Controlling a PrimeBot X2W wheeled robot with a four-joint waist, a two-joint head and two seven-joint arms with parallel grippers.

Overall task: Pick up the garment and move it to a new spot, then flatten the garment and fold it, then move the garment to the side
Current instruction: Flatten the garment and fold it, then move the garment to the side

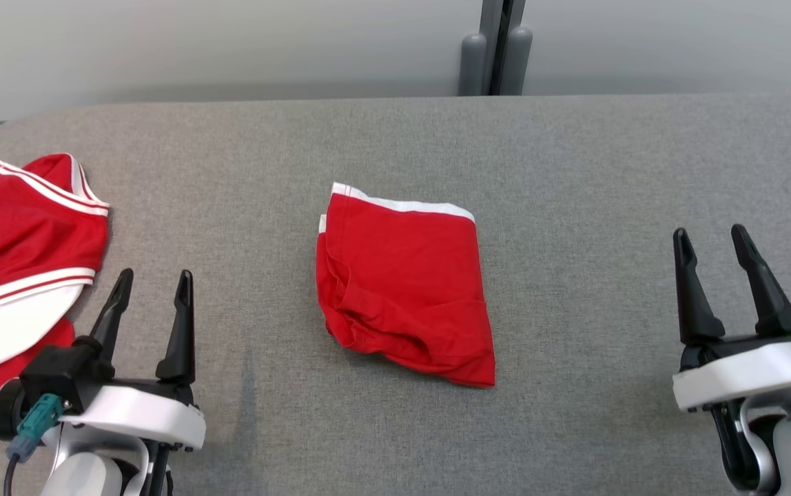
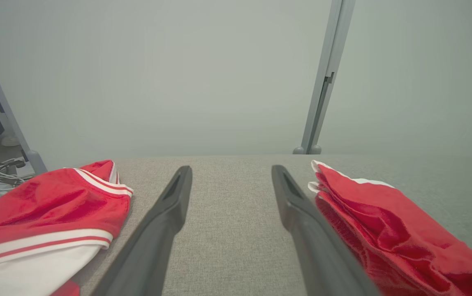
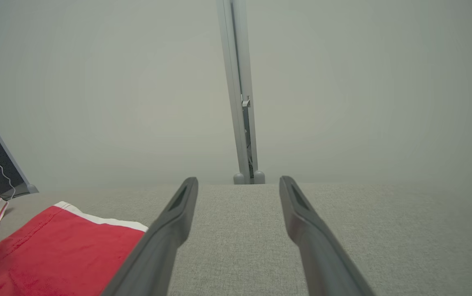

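Note:
A red garment (image 1: 406, 282) with a white band along its far edge lies folded in the middle of the grey table (image 1: 574, 158). The left wrist view has the garment (image 2: 388, 230) at its right, and the right wrist view has the garment (image 3: 51, 250) at its lower left. My left gripper (image 1: 153, 284) stands open at the lower left, well apart from the garment, with nothing between its fingers. My right gripper (image 1: 712, 238) is open too, far off at the lower right, and holds nothing.
Other red and white clothing (image 1: 16, 275) lies heaped at the table's left edge, just left of my left gripper; it also appears as the pile (image 2: 47, 222) in the left wrist view. A grey post (image 1: 495, 48) rises behind the table against a pale wall.

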